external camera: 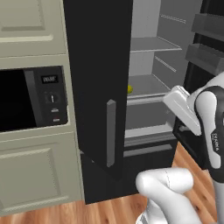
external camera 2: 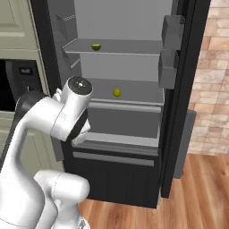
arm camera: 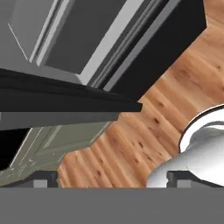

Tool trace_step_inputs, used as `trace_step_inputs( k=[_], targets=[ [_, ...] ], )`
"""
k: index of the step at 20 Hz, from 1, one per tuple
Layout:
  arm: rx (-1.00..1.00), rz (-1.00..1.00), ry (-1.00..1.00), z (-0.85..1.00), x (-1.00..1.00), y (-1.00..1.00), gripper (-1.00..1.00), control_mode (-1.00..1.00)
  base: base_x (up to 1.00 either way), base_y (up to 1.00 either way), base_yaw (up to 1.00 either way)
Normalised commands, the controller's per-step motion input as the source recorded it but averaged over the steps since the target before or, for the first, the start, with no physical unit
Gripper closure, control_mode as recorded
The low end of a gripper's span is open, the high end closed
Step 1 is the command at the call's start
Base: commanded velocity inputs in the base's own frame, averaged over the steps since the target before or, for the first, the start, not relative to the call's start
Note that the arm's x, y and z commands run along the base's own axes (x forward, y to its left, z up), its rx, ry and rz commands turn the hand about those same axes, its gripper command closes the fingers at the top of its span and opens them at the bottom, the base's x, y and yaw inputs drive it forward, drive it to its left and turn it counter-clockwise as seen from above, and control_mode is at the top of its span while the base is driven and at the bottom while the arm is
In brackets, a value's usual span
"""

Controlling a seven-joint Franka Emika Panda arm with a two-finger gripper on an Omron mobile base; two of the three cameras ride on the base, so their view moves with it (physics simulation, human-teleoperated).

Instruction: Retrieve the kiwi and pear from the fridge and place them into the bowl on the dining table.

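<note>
The fridge [external camera: 98, 65] stands with its doors swung open, showing grey shelves. A greenish kiwi [external camera 2: 96, 46] sits on the upper shelf. One shelf lower lies the yellow pear [external camera 2: 116, 92], which peeks past the left door's edge as pear [external camera: 130, 89] in the left base view. My white hand [external camera: 180, 107] hangs in front of the fridge, right of the pear and apart from it. In the hand view my gripper [arm camera: 113, 179] is open, its fingertips [arm camera: 41, 179] far apart with nothing between them, facing the fridge's lower front and the floor. The bowl and dining table are out of view.
The fridge's left door with its grey handle [external camera: 111, 131] juts toward me. The right door [external camera 2: 183, 89] carries bins. A built-in microwave [external camera: 30, 98] sits in pale cabinets at the left. A wood floor [external camera 2: 201, 197] lies below, and a brick wall [external camera 2: 214, 80] at the right.
</note>
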Motion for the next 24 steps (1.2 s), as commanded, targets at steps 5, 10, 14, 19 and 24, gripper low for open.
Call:
trace_step_inputs(
  k=[5, 10, 14, 19, 24],
  targets=[
    [0.40, 0.01, -0.23, -0.31, 0.62, 0.00, -1.00, -1.00, 0.00, 0.00, 0.00],
    [0.21, 0.00, -0.11, -0.19, 0.66, 0.00, -1.00, -1.00, 0.00, 0.00, 0.00],
    [0.10, 0.03, 0.00, -0.15, 0.82, 0.05, -1.00, -1.00, 0.00, 0.00, 0.00],
    [0.04, 0.10, 0.03, -0.04, 0.85, 0.07, -1.00, -1.00, 0.00, 0.00, 0.00],
    [0.00, 0.17, 0.04, -0.05, 0.83, 0.00, -1.00, -1.00, 0.00, 0.00, 0.00]
  ],
)
